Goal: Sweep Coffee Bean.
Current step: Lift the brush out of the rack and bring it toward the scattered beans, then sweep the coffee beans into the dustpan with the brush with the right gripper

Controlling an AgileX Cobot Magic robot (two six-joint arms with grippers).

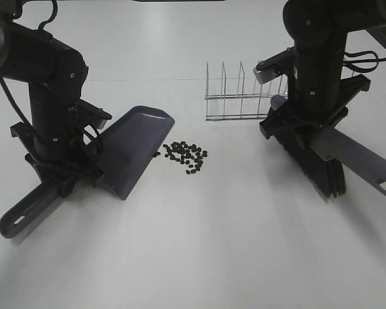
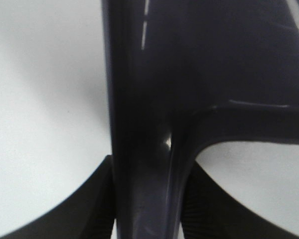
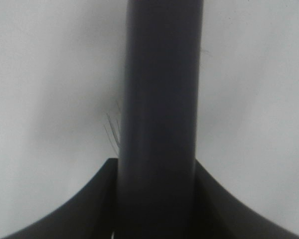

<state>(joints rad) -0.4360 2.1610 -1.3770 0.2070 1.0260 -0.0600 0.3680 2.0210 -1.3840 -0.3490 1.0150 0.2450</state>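
A loose cluster of tiny dark coffee beans [image 1: 185,156] lies on the white table just right of the grey-blue dustpan [image 1: 132,145]. My left gripper [image 1: 64,177] is shut on the dustpan's handle [image 2: 144,164], with the pan's mouth facing the beans. My right gripper [image 1: 302,125] is shut on the grey brush handle [image 3: 159,99]; the brush's black bristles [image 1: 318,170] are held up off the table well right of the beans. The beans do not show in either wrist view.
A wire rack [image 1: 244,96] stands behind the beans, close to the right arm. The brush handle [image 1: 367,167] runs out to the right edge. The dustpan handle's end [image 1: 19,219] points toward the front left.
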